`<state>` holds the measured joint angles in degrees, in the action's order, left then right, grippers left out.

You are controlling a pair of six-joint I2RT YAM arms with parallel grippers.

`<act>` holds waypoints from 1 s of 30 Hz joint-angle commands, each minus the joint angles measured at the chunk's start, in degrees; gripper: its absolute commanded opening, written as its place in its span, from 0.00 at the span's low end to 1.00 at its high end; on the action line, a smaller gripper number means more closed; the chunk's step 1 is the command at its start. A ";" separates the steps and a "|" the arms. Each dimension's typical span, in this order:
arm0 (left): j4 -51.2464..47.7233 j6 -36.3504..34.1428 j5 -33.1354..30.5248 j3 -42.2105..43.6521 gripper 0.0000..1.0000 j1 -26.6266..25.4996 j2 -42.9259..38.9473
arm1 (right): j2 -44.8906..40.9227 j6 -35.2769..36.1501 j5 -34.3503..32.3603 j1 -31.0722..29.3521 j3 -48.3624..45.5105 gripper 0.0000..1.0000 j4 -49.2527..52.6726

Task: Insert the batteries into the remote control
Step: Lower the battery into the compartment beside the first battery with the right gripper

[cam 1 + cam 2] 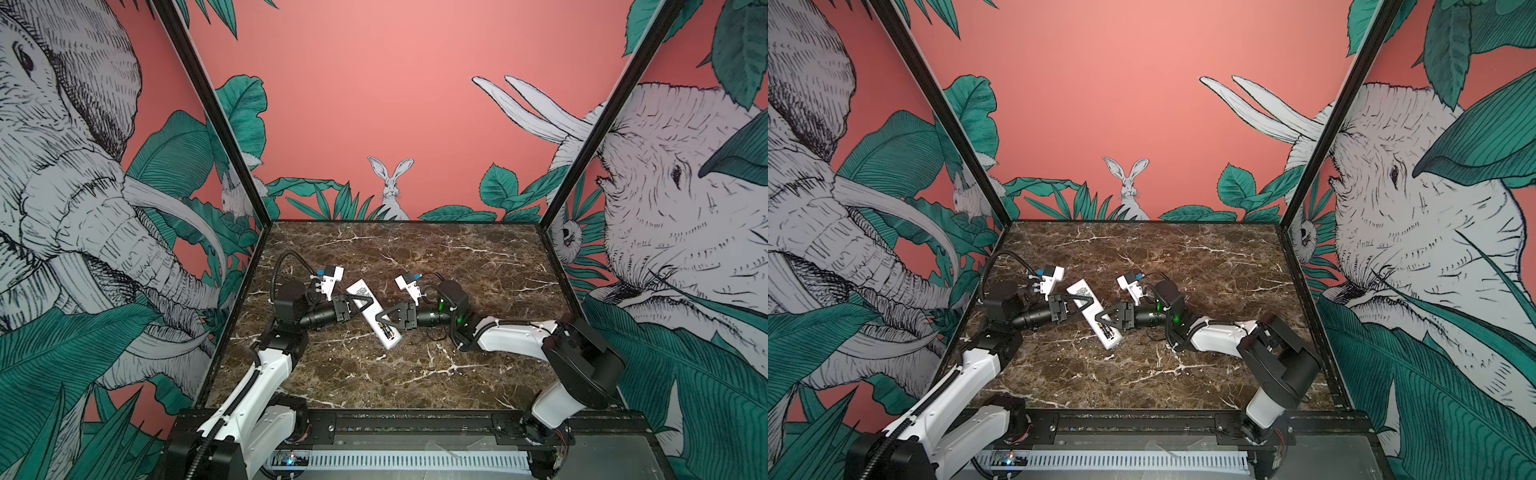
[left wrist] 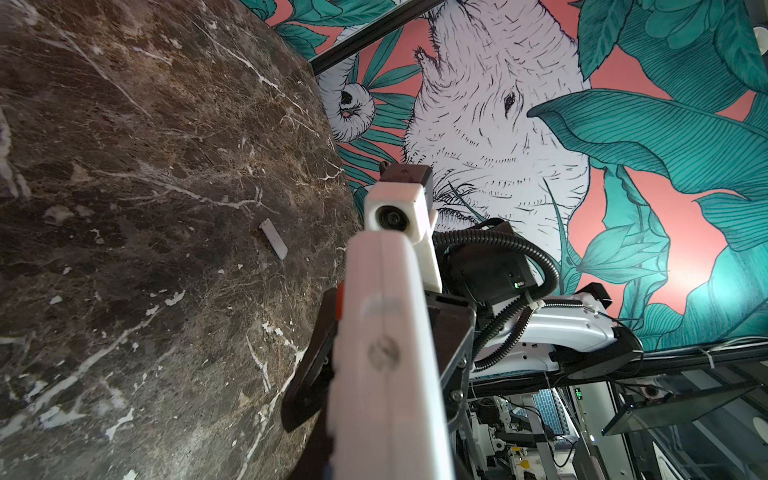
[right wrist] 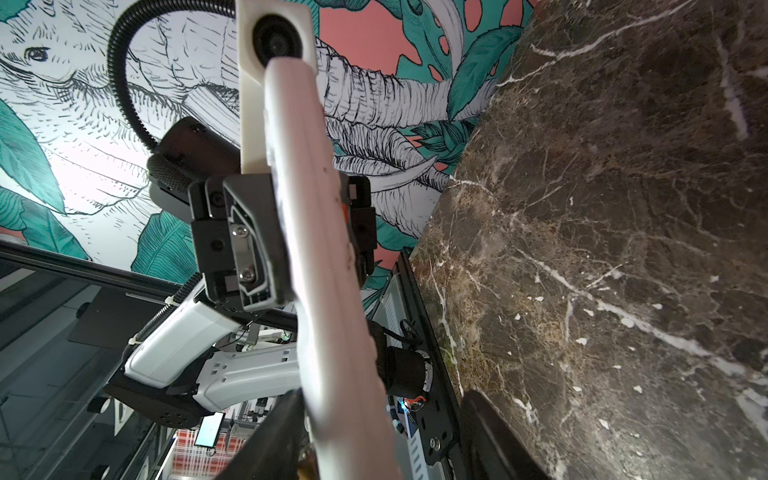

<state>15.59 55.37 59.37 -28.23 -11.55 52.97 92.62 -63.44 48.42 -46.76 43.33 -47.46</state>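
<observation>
One slanted remote control (image 1: 371, 312) spans both grips; left fingers (image 2: 309, 374) clamp its far half; right fingers (image 3: 490, 436) loosely straddle it beside the batteries (image 1: 388, 332).

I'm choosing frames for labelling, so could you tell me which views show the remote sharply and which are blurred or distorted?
In both top views the remote is small but sharp; in the left wrist view it looms close and blurred, and the table edge bows; in the right wrist view it is soft too, while the table is crisp.

White remote control (image 1: 370, 319), label side up, slants diagonally, batteries (image 1: 387, 331) in its open compartment.
</observation>
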 commanded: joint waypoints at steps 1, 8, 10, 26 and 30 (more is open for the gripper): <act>2.48 0.94 0.79 -1.26 0.00 -0.04 -1.13 | 0.25 2.83 -0.14 -0.35 -1.94 0.51 0.68; 5.54 4.09 1.02 -1.57 0.00 -0.04 -0.49 | 1.58 7.62 0.09 -0.43 -3.35 0.44 -2.82; 6.20 4.80 1.22 -1.83 0.00 -0.03 -0.19 | 2.58 8.40 0.35 -0.52 -3.26 0.42 -3.18; 7.08 6.71 0.14 -3.54 0.00 0.04 1.15 | -2.97 29.01 -2.02 -3.72 -5.23 0.36 16.46; 7.20 6.64 0.06 -4.02 0.00 0.05 1.52 | -4.32 33.43 -4.62 -4.21 -4.31 0.38 25.11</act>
<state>14.39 58.08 59.99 -28.23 -11.84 55.51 87.15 -37.91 43.59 -48.93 40.64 -39.53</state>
